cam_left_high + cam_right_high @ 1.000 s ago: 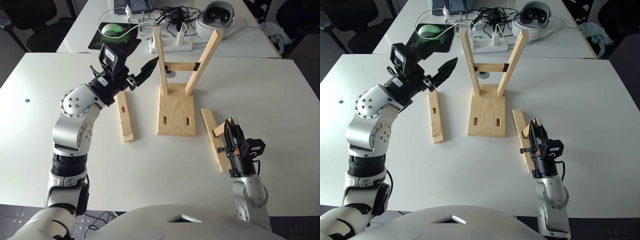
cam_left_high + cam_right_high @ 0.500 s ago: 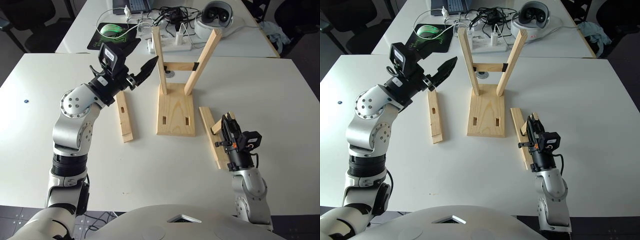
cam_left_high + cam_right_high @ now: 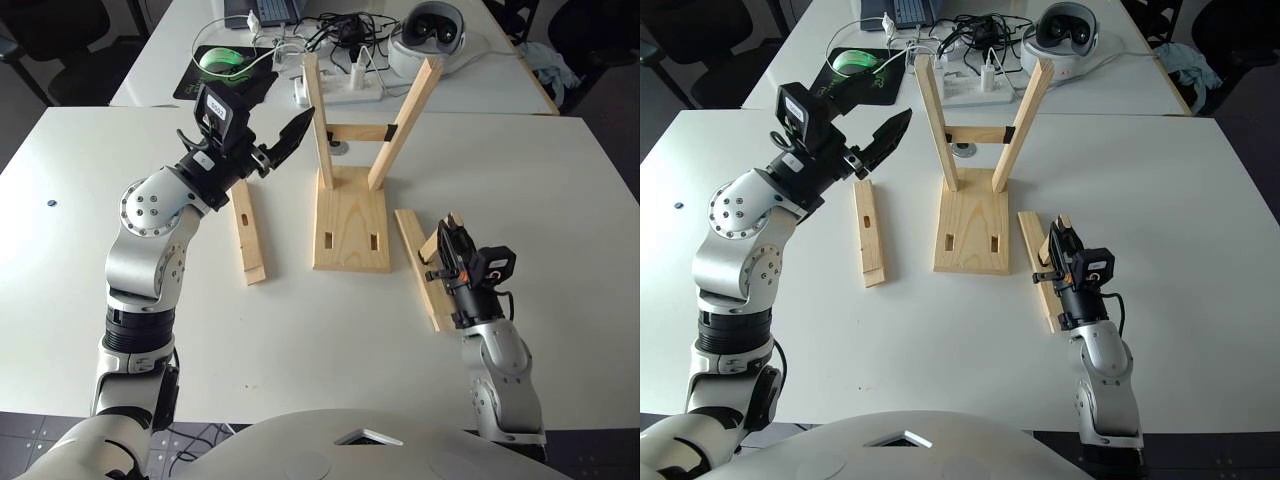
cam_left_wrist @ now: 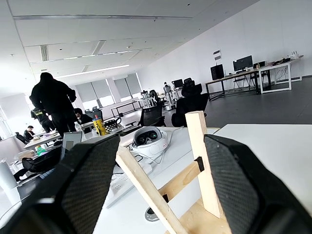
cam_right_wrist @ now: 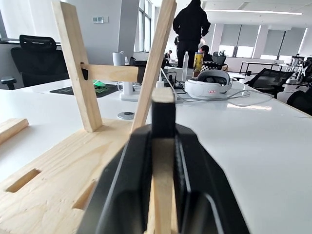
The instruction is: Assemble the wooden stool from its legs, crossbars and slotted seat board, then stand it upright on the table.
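Observation:
The slotted seat board [image 3: 352,232] lies flat mid-table with two legs [image 3: 320,120] [image 3: 405,125] standing in its far slots, joined by a crossbar [image 3: 360,132]. Its two near slots [image 5: 24,179] are open. A loose leg [image 3: 250,232] lies left of the board. Another leg [image 3: 412,262] lies right of it, carrying a short upright wooden piece [image 5: 162,105]. My right gripper [image 3: 446,252] is shut on that piece, low over the table. My left gripper [image 3: 278,118] hangs open in the air left of the standing legs [image 4: 202,161], holding nothing.
The table behind holds a mouse on a dark mat [image 3: 222,60], a power strip with cables [image 3: 345,85] and a headset [image 3: 440,28]. A small round grommet [image 3: 340,148] sits behind the board. Bare tabletop stretches along the near side and far right.
My right gripper has shifted left and away from me, dragging its wooden piece and the attached leg closer to the seat board. The left arm has barely moved.

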Available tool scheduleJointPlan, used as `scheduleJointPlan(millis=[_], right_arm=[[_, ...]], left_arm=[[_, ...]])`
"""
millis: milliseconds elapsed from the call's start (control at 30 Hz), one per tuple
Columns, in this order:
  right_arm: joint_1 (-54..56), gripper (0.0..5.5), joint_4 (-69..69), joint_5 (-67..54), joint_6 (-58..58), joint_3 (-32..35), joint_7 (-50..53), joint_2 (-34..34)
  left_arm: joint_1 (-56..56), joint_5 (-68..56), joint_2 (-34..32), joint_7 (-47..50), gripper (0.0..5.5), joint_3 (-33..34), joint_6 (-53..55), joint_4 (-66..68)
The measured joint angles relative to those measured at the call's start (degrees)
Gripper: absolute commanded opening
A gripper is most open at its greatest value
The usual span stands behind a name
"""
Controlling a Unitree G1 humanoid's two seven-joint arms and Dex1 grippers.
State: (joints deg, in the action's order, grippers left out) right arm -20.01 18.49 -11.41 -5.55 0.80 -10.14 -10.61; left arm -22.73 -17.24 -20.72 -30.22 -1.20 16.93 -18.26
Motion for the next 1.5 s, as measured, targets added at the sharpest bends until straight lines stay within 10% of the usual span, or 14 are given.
scheduleJointPlan(millis=[467, 1000, 1500], right_arm=[[-1.5, 2.9, -0.8, 1.6, 11.2, -1.0, 0.3, 0.6], [15.7, 2.9, 19.2, -19.3, 38.8, 14.3, -5.1, -13.8], [38.8, 0.59, 7.3, -27.8, 46.9, 13.5, -3.6, -14.5]], left_arm=[[0.0, 0.5, 0.0, 0.4, 3.2, 0.0, -0.7, 0.5], [8.7, 3.1, 0.6, 7.2, 3.2, 2.1, -1.5, -5.8], [10.6, 6.3, 4.0, 11.5, 3.2, 1.6, -4.4, -6.6]])
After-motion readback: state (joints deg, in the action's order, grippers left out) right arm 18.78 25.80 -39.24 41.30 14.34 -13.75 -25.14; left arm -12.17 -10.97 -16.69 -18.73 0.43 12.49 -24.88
